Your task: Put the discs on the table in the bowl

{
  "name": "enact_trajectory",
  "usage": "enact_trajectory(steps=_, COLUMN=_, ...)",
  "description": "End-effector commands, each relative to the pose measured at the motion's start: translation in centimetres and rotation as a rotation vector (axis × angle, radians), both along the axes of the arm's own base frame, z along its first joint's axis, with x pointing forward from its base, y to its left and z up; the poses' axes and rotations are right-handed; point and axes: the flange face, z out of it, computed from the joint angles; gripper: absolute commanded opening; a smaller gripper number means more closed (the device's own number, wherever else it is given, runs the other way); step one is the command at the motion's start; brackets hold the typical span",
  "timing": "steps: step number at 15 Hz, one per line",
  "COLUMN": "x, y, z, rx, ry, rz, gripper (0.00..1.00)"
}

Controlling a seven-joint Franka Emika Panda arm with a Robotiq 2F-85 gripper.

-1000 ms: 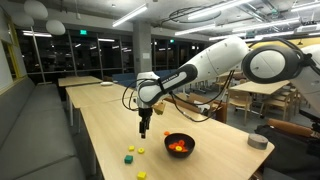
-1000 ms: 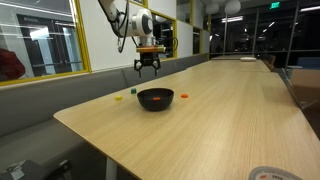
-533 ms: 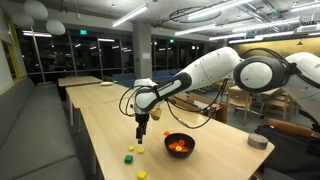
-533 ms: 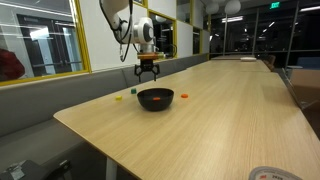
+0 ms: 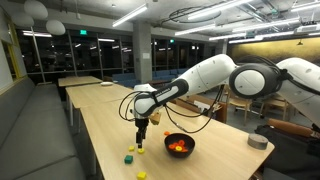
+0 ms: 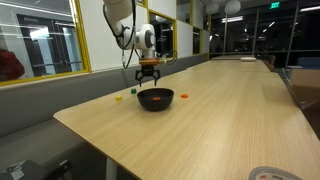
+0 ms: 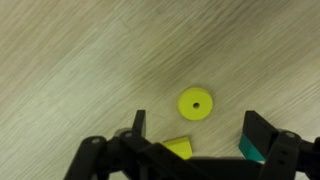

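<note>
One yellow disc (image 7: 195, 103) with a small hole in its middle lies flat on the pale wooden bench (image 7: 70, 60), just ahead of the tool (image 7: 198, 128), whose jaws stand spread wide with nothing between them. A yellow block (image 7: 178, 148) and a green block (image 7: 250, 150) show by the fingers at the bottom edge of the wrist view. In an exterior view the tool hangs low over the bench just beside the black bowl (image 5: 170, 147), which holds orange and red discs (image 5: 180, 147), while an orange disc (image 6: 186, 96) lies on the bench near the bowl and a grey roll of tape (image 5: 258, 142) sits well apart.
</note>
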Motion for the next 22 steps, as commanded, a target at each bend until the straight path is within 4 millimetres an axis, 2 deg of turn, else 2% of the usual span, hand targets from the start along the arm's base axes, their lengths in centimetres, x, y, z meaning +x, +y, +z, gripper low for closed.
enact_trajectory(steps=1, x=0.6, y=0.3, z=0.1, rx=0.029, ry=-0.006, rz=0.027, gripper=1.00)
enact_trajectory(steps=14, x=-0.2, y=2.2, z=-3.1, rx=0.033, ry=0.033, rz=0.104, gripper=1.00)
enact_trajectory(steps=22, x=-0.2, y=2.4, z=-3.7, rx=0.026, ry=0.033, rz=0.125, gripper=1.00)
